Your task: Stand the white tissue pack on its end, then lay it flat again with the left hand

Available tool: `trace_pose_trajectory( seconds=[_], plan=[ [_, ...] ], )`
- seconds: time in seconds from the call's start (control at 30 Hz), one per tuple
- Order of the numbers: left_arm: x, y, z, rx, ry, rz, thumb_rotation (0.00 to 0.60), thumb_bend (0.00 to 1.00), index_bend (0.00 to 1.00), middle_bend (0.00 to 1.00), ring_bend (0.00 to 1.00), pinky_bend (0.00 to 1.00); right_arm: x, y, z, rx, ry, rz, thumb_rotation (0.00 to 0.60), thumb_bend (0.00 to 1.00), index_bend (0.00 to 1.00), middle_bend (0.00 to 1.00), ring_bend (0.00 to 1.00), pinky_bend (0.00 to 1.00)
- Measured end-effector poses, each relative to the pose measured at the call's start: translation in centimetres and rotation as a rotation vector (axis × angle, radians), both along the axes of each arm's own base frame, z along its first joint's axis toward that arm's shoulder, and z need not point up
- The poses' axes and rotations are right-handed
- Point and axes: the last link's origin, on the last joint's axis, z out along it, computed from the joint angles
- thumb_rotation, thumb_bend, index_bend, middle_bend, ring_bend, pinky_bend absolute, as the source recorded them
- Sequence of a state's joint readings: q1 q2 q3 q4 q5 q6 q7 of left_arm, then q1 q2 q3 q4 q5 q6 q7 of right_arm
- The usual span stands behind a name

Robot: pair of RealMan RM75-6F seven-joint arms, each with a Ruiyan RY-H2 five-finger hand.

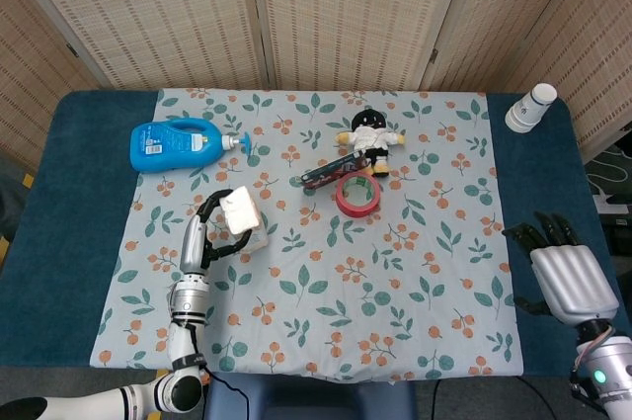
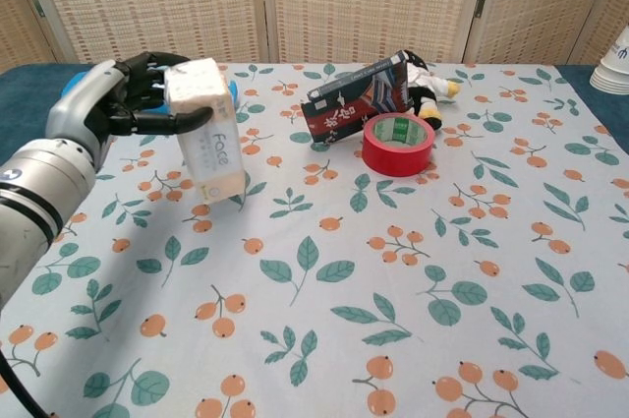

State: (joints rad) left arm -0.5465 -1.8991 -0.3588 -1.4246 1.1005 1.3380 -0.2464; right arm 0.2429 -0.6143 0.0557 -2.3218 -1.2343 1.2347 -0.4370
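The white tissue pack [image 2: 208, 138] is nearly upright, tilted a little, with its lower end above the floral cloth [image 2: 324, 270]. My left hand [image 2: 108, 103] grips its upper part, thumb across the front and fingers behind. In the head view the tissue pack [image 1: 242, 214] sits left of centre with my left hand [image 1: 202, 237] wrapped around it. My right hand [image 1: 558, 272] hovers at the right edge over the blue table, fingers spread, holding nothing.
A blue detergent bottle [image 1: 183, 144] lies at the back left. A red tape roll [image 2: 398, 145], a dark printed packet [image 2: 354, 98] and a small plush doll [image 1: 370, 135] cluster behind centre. A white cup stack [image 1: 530, 108] stands at the back right.
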Motion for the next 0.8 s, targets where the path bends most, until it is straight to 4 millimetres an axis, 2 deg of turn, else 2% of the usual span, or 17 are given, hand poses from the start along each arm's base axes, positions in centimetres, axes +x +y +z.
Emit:
trace_pose_trajectory(
  seconds=[0.33,0.63,0.7,0.8],
  plan=[
    [-2.2,0.1,-1.7,0.001,0.032,0.010,0.600,0.31,0.32,0.50,0.19,0.10,-0.2,-0.3,-0.4,0.007,0.010,-0.010,0.600,0.06,0.21,0.17,0.00,0.00],
    [-2.5,-0.1,-2.1,-0.031,0.037,-0.025,0.600,0.29,0.30,0.47,0.17,0.10,-0.2,-0.3,-0.5,0.013,0.012,-0.013,0.600,0.06,0.21,0.17,0.00,0.00],
    [-2.6,-0.1,-2.1,-0.039,0.041,-0.031,0.600,0.25,0.26,0.44,0.15,0.10,-0.2,-0.3,-0.5,0.012,0.011,-0.013,0.600,0.06,0.21,0.17,0.00,0.00],
    [-2.7,-0.2,-2.1,-0.055,0.042,-0.043,0.600,0.20,0.13,0.32,0.07,0.10,-0.2,-0.3,-0.5,0.011,0.011,-0.013,0.600,0.06,0.21,0.17,0.00,0.00]
  ],
)
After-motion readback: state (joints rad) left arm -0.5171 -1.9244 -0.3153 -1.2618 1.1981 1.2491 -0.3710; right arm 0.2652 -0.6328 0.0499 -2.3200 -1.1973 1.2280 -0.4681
